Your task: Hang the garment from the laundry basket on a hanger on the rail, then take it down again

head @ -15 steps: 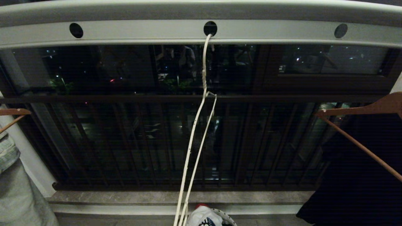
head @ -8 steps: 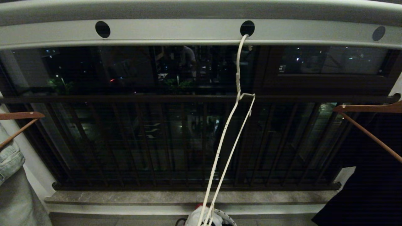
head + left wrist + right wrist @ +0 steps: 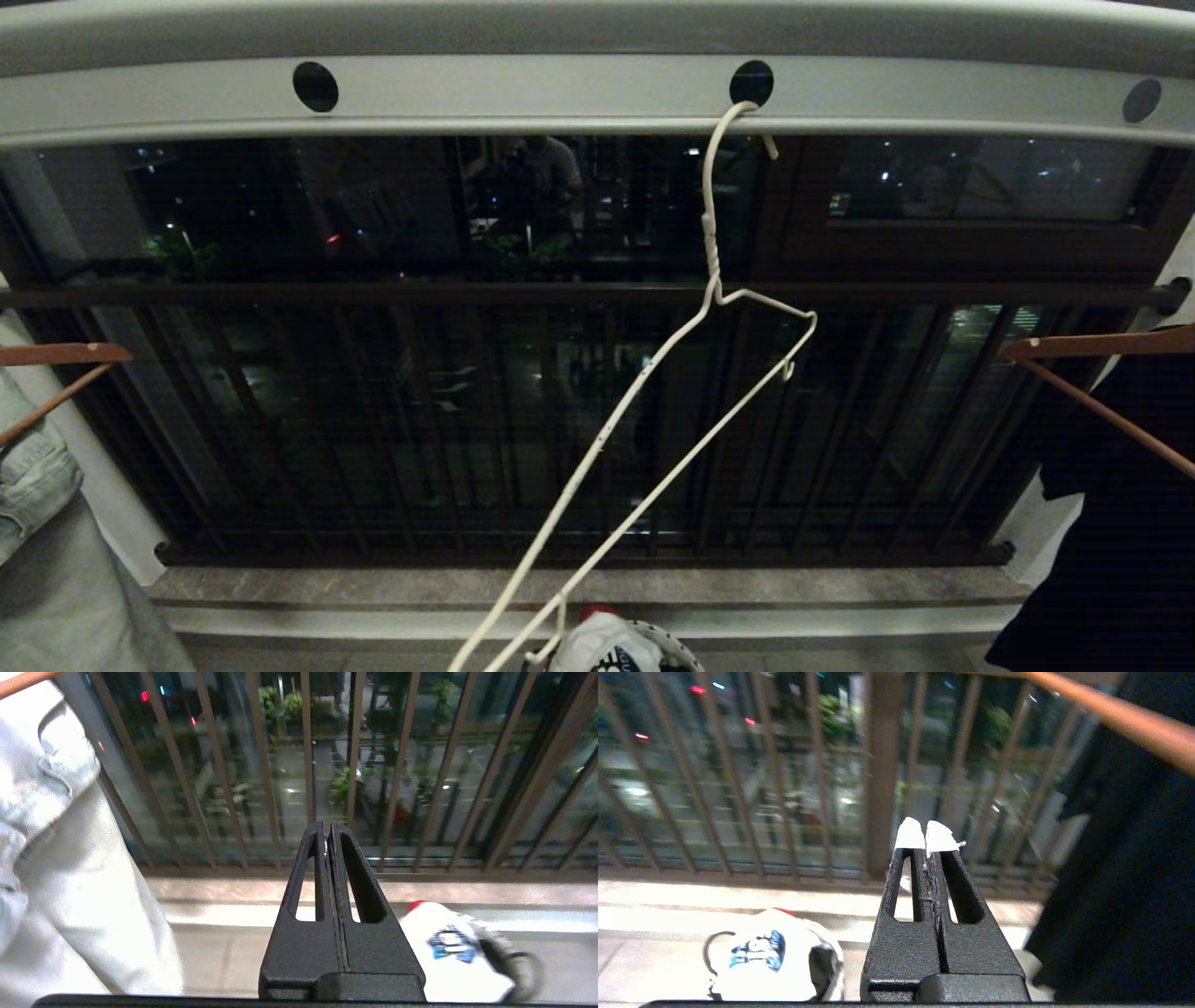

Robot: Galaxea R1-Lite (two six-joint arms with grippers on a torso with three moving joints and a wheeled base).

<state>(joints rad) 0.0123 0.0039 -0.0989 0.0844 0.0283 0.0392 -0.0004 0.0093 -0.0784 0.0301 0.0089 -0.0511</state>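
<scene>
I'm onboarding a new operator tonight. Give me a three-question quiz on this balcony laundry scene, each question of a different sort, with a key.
1. True or false: the garment is hanging on the hanger.
2. Multiple choice: the hanger's hook sits in a hole of (A) the rail, (B) the balcony bars, (C) a brown wooden hanger.
3. Fill in: the left gripper and right gripper both have their jaws ____.

Key: 1 false, it lies bunched in the laundry basket; 2 A; 3 shut, holding nothing.
</scene>
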